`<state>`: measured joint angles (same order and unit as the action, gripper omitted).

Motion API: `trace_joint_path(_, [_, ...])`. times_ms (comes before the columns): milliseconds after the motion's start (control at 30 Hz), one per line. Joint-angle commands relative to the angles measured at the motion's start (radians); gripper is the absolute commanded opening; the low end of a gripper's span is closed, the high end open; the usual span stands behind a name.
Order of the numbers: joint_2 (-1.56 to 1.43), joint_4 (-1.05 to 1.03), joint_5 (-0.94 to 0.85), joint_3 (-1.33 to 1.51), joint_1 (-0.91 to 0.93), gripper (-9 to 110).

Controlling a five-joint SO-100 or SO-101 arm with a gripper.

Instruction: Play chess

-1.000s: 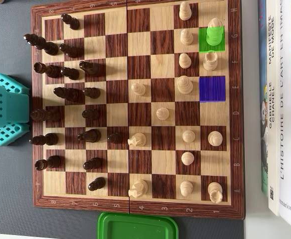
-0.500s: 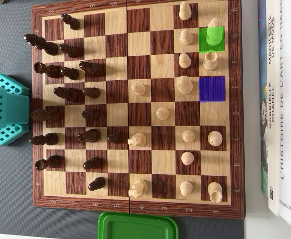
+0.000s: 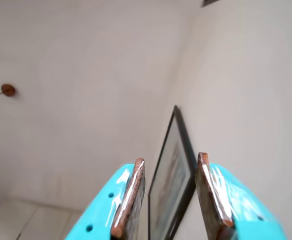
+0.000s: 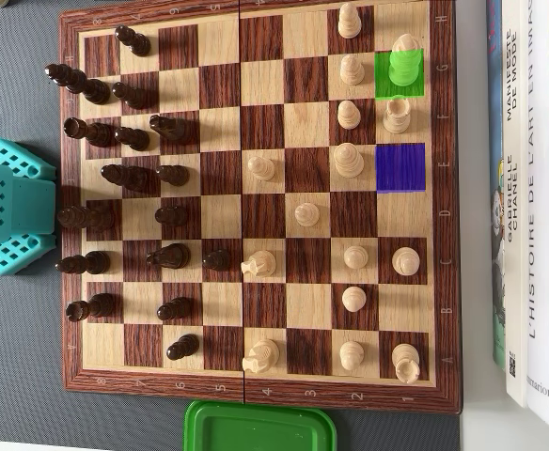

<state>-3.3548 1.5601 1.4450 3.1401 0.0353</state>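
Chessboard (image 4: 256, 387) holds fifteen light pieces (image 4: 306, 214), perhaps sixteen dark pieces (image 4: 171, 215); tool (image 3: 168, 162) gapes, empty.

Overhead view straight down on chessboard (image 4: 256, 202), wrist view tilted up at wall (image 3: 86, 100)

In the overhead view the green lid (image 4: 259, 427) at 6 o'clock is cut by the bottom edge, the books (image 4: 533, 197) at 3 o'clock by the right edge. The teal arm (image 4: 9, 206) at 9 o'clock runs off left. The wrist view's framed picture (image 3: 172, 185) is blurred and cut off below.
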Motion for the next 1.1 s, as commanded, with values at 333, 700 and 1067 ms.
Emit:
trace_joint_path(333, [0.005, 0.112, -0.005, 0.020, -0.074, 16])
trace_joint_path(700, [0.005, 0.244, -0.006, 0.020, -0.044, 16])
trace_joint_path(1067, [0.006, 0.244, 0.005, 0.020, -0.044, 16])
